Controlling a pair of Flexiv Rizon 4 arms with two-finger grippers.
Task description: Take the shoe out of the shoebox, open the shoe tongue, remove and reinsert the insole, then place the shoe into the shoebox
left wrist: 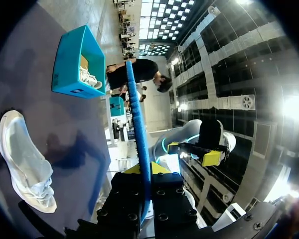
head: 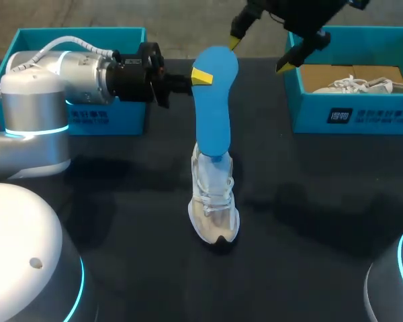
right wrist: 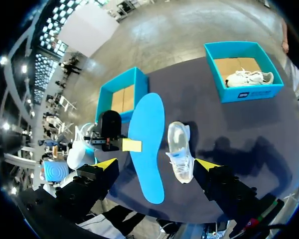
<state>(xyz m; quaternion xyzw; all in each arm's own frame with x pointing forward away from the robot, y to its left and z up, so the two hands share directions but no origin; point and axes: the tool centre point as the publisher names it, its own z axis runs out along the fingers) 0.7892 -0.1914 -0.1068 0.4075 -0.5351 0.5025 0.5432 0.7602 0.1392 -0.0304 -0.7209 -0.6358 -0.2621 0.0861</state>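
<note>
Above the shoe (head: 215,204), the left arm reaches in sideways, and the left gripper (head: 201,78) pinches the blue insole (head: 213,114). The right gripper (head: 260,54) hangs open beyond it.

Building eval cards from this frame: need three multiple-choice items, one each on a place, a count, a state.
1. Where is the loose shoe? A on the table B held in the air C on the floor
2. How many blue shoeboxes? A one B three C two
3. The left gripper is: A open B shut on the insole C shut on the shoe
1A, it rests on the dark table; 2C, one at each far corner; 3B, it clamps the insole from both sides.
</note>
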